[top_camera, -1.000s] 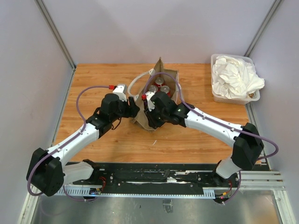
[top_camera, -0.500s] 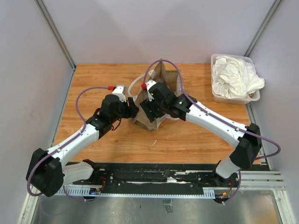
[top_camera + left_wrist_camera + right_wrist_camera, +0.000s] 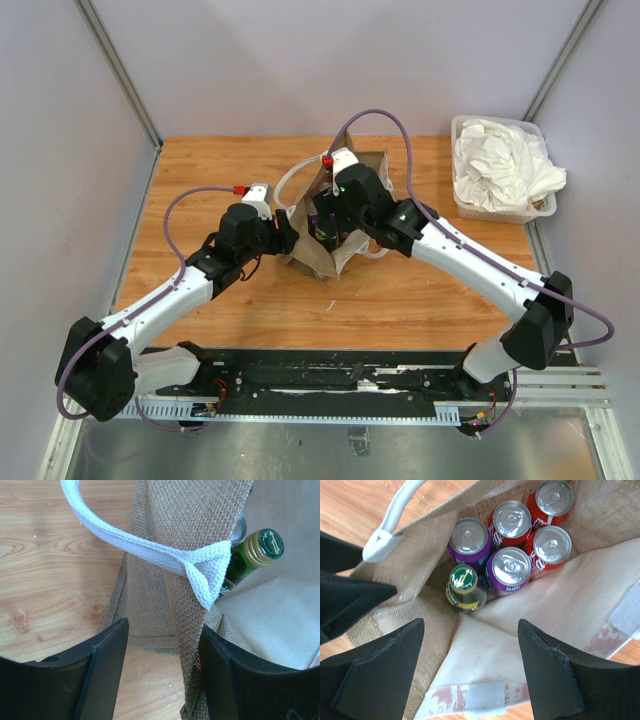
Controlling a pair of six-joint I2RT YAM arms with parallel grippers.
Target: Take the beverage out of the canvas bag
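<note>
The canvas bag stands upright mid-table with its mouth open. Inside are two purple cans, three red cans and a green bottle with a green-and-gold cap. My right gripper hangs open above the mouth, nearer my side than the bottle, holding nothing. My left gripper is at the bag's left edge, open. Its fingers straddle a fold of the bag's wall, which lies against the right finger. The white strap handle loops over that fold.
A clear plastic tub of white cloths sits at the back right corner. Grey walls close in the table on the left, the back and the right. A metal rail runs along the near edge by the arm bases.
My right arm has swung from the bag's near side up and away from me, over the bag's mouth. The left arm and the bag have stayed put.
</note>
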